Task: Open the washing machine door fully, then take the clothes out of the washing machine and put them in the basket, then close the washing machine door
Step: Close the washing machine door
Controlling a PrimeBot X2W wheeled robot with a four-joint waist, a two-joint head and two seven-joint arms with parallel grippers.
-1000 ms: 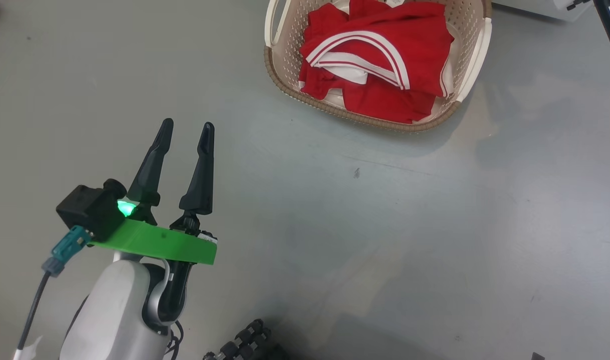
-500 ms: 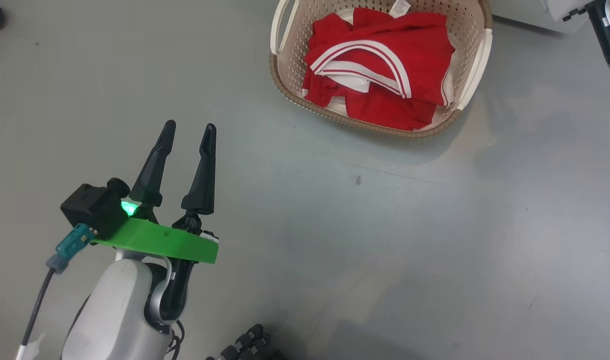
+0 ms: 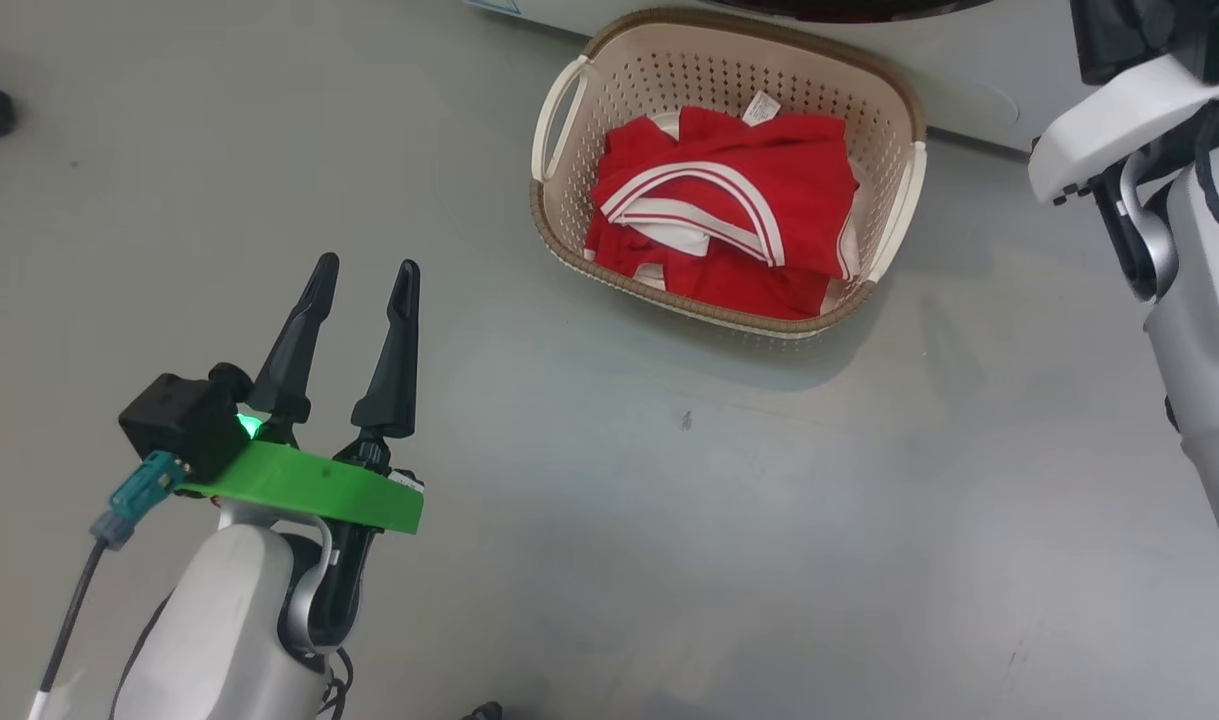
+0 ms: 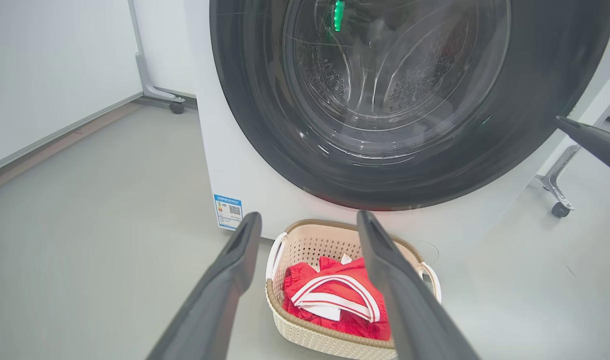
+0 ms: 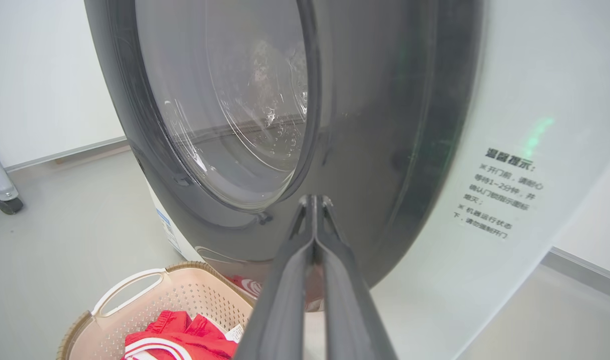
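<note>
One cream basket [image 3: 579, 190] with two pale side handles [image 3: 552, 118] is set on the grey floor [image 3: 669, 560], just in front of one white washing machine [image 4: 224, 170]. One heap of red clothes [image 3: 799, 160] with white stripes is held inside the basket; the number of garments in it cannot be counted. One small white tag [image 3: 761, 106] is seen at the edge of the heap nearest the machine.

One round washing machine door [image 4: 535, 100], with a wide black rim and a clear glass centre, is seen lying flat against the machine's front in the left wrist view. The perforated drum [image 4: 330, 80] is visible through the glass. One blue label [image 4: 228, 211] is stuck at the lower corner of the machine's front, near the basket.

Two grippers are shown, each with two long dark fingers. The left gripper [image 3: 367, 265] is held open and empty, its two fingers spread apart, over the floor and well apart from the basket. The right gripper [image 5: 313, 200] is closed, its two fingers pressed together with nothing between them. Its tips are pointed at the door's black rim, close to it; whether contact is made cannot be told. The pale right arm [image 3: 1204, 300] is seen at the right edge of the head view.

Two casters [image 4: 177, 106] of wheeled stands are seen in the left wrist view, one on each side of the machine.
</note>
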